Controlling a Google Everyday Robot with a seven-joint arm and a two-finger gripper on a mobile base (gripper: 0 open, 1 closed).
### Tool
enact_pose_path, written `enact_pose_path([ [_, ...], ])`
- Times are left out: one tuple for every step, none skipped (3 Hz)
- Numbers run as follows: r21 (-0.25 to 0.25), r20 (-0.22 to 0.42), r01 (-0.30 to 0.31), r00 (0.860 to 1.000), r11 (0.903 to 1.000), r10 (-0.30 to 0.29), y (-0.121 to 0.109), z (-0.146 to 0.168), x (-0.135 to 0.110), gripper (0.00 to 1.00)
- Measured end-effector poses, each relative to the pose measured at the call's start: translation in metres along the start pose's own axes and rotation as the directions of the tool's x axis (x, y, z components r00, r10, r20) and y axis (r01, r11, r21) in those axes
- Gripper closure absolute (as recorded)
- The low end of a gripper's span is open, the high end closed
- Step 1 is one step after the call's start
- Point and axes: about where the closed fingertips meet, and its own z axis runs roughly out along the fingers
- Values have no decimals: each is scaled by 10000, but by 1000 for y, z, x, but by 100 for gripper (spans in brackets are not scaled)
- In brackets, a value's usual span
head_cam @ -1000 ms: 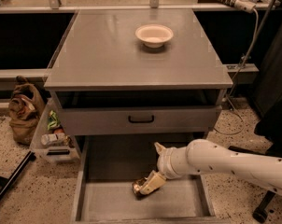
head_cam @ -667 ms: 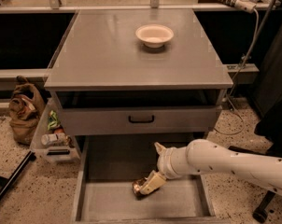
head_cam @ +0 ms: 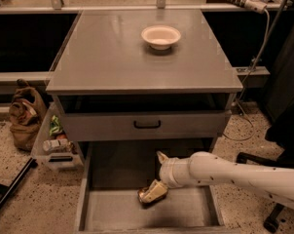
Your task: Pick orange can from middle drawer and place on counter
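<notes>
The orange can lies on its side on the floor of the open middle drawer, near the middle front. Its shiny gold-brown side faces the camera. My gripper reaches into the drawer from the right on a white arm and sits right against the can's upper right side, partly covering it. The counter is the flat gray cabinet top above, at the center of the camera view.
A white bowl stands on the counter toward the back. A closed drawer front with a black handle sits above the open drawer. A brown bag and a clear bin of items stand on the floor at left. A chair base is at right.
</notes>
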Motion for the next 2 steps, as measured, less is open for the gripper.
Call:
enact_pose_path([
  [-60,398,40,9992,10000,-37,-1,24,10,0],
  [-541,501,325,9983,9980,-298,7,44,16,0],
])
